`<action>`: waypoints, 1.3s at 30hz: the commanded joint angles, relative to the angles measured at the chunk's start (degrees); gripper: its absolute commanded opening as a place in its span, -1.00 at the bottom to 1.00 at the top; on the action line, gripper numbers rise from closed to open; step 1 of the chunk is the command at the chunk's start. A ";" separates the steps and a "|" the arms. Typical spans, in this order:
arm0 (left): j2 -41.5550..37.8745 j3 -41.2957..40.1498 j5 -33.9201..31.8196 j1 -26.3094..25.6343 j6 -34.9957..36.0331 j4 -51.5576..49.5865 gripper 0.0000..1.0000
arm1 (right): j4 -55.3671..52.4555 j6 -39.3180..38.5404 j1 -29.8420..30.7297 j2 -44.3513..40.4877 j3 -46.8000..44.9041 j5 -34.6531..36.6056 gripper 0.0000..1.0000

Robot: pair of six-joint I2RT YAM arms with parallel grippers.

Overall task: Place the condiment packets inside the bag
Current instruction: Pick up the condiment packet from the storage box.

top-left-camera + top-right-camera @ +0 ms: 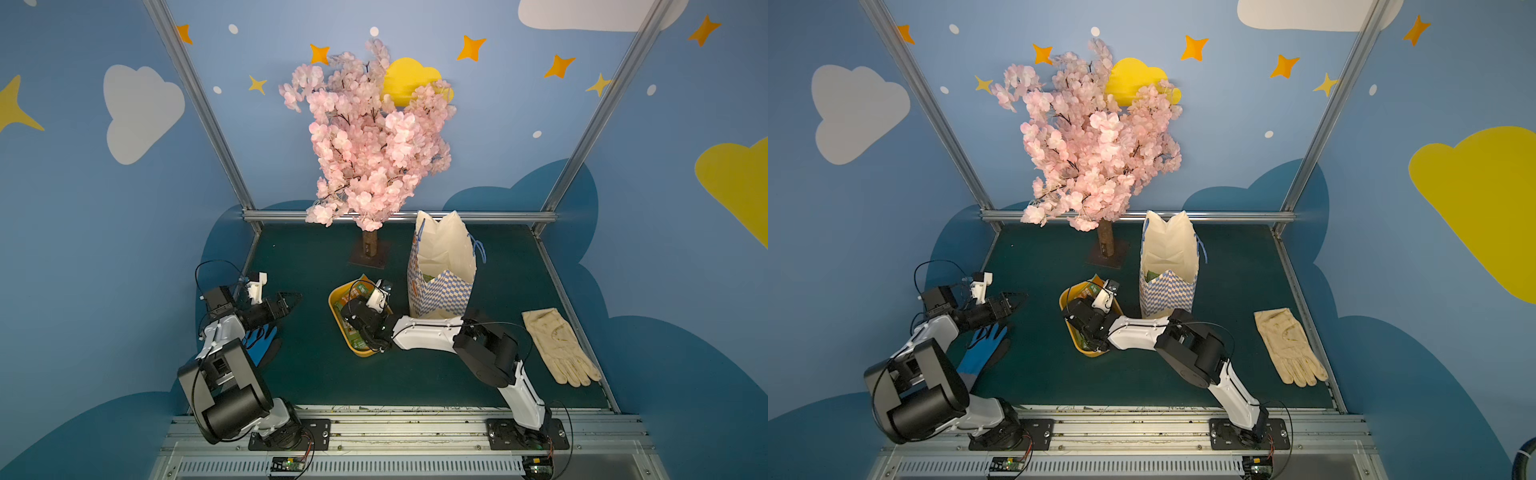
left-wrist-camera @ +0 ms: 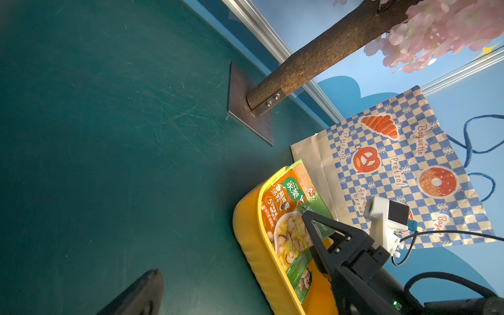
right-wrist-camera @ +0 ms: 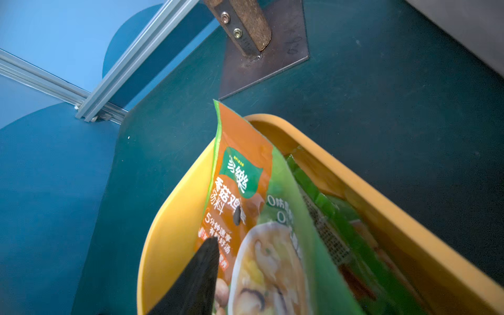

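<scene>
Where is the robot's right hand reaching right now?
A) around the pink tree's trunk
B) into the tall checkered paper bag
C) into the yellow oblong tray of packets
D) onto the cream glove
C: the right hand is down in the yellow oblong tray, at a green-and-orange printed packet, beside the tall blue-checkered paper bag.

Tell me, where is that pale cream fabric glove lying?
In both top views the cream fabric glove lies flat on the dark green table near its right edge, right of the tall checkered paper bag.
</scene>
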 commanded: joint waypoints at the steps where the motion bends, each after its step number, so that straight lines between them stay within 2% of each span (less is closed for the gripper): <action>1: -0.67 -0.47 1.07 0.17 0.89 0.15 0.99 | 11.41 -8.45 1.51 -3.28 -2.51 1.18 -0.55; 4: -0.73 -0.48 1.00 0.19 0.80 0.04 0.99 | 13.86 -12.18 2.50 -4.28 -3.29 2.13 -0.89; 6: -0.93 -0.56 0.88 0.23 0.88 0.05 0.99 | 14.60 -14.89 3.22 -5.02 -3.48 2.94 -1.00; 15: -0.95 -0.66 0.83 0.19 0.92 0.06 0.99 | 23.30 -32.11 6.76 -10.15 -6.52 6.55 -1.00; 20: -0.82 -0.66 0.68 0.19 1.15 0.06 0.99 | 24.39 -40.74 8.61 -14.23 -6.95 6.18 -1.00; 24: -0.70 -0.66 0.65 0.18 1.22 0.06 0.99 | 24.00 -44.81 10.03 -18.95 -8.51 5.63 -1.00; 27: -0.83 -0.66 0.48 0.16 1.11 0.01 0.99 | 20.04 -46.49 10.77 -24.52 -9.41 4.20 -1.00; 39: -2.26 -1.00 0.85 0.18 1.24 -0.34 0.99 | -6.87 -48.52 11.27 -46.25 -7.83 0.04 -1.00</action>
